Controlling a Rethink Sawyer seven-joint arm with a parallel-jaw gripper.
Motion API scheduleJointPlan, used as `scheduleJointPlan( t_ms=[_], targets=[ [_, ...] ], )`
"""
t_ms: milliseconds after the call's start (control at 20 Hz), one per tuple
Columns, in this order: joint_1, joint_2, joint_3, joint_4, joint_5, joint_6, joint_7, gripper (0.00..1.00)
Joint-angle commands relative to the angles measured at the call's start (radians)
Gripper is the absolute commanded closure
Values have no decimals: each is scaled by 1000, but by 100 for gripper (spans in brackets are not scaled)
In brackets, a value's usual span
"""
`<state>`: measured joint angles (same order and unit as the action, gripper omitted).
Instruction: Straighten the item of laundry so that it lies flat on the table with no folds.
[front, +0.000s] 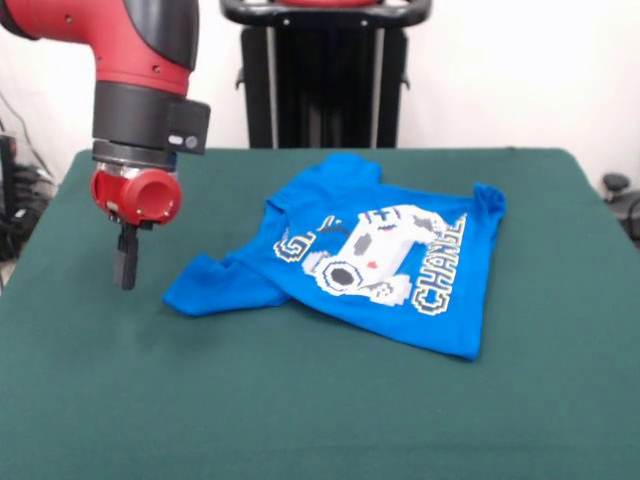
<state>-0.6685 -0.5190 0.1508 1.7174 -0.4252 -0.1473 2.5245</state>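
Note:
The bright blue T-shirt (370, 255) lies on the dark green table (300, 410), a little right of the middle. Its white-grey controller print and pixel lettering face up, and part of the lettering is hidden by a fold. One sleeve stretches out to the left and the cloth is creased along the top and at the right corner. My gripper (126, 268) hangs above the table left of the shirt, a short way from the sleeve tip, and touches nothing. Its dark fingers look pressed together and hold nothing.
The black pedestal (325, 75) stands at the table's far edge, behind the shirt. Bare green cloth lies in front of the shirt and on both sides of it.

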Motion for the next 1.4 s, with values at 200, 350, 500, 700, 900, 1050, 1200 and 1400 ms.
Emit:
scheduleJointPlan(
  t_ms=[200,350,500,700,900,1050,1200,1400],
  targets=[
    [14,14,159,72,-48,85,6,100],
    [9,41,165,66,-38,117,-2,100],
    [9,65,159,64,-18,152,0,100],
    [-9,82,177,90,9,202,8,100],
    [-16,84,181,119,33,267,11,100],
    [-15,85,173,138,46,293,20,100],
    [-21,85,175,156,52,312,24,100],
    [-24,75,177,160,56,327,23,100]
  ],
)
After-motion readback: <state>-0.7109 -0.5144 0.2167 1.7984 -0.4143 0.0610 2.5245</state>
